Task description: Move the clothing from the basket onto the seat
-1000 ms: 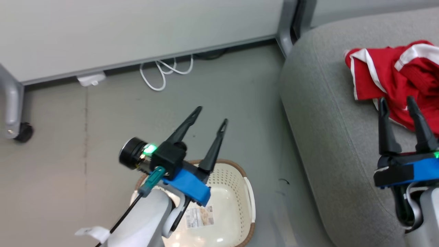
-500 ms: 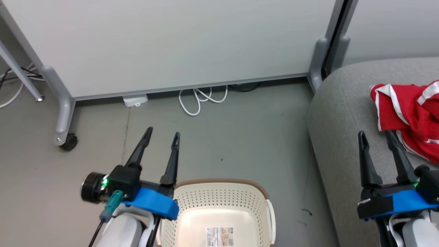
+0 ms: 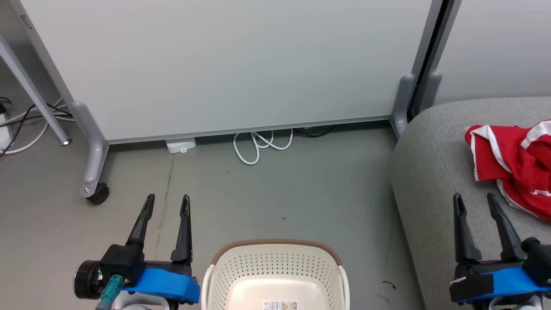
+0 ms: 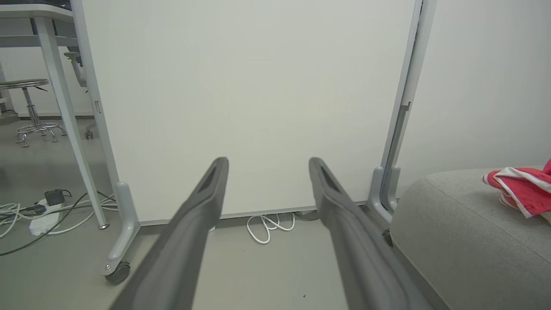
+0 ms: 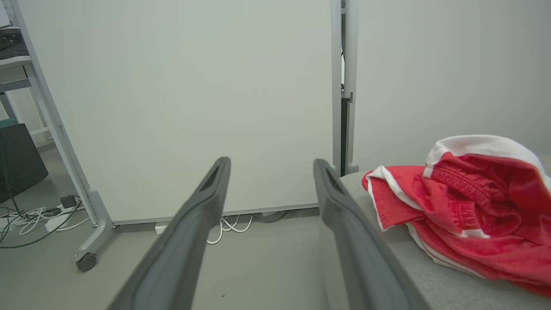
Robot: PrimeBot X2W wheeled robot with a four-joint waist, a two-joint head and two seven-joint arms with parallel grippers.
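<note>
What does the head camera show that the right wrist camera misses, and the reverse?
Head view: the basket, no clothing in its visible part, and the left tool, open. Right wrist view: a dark box at the far left. Both: the red clothing lying on the grey seat, the right tool, open, and the looped white cable below the partition.

Basket (image 3: 275,262): open top, reachable from above.
Beyond basket: floor (image 3: 310,189), passable up to partition panel (image 3: 224,64); white cable coil (image 3: 258,148) at panel foot.
Right of basket: seat (image 3: 430,181) edge.
Left, beyond: castor leg (image 3: 92,172).
</note>
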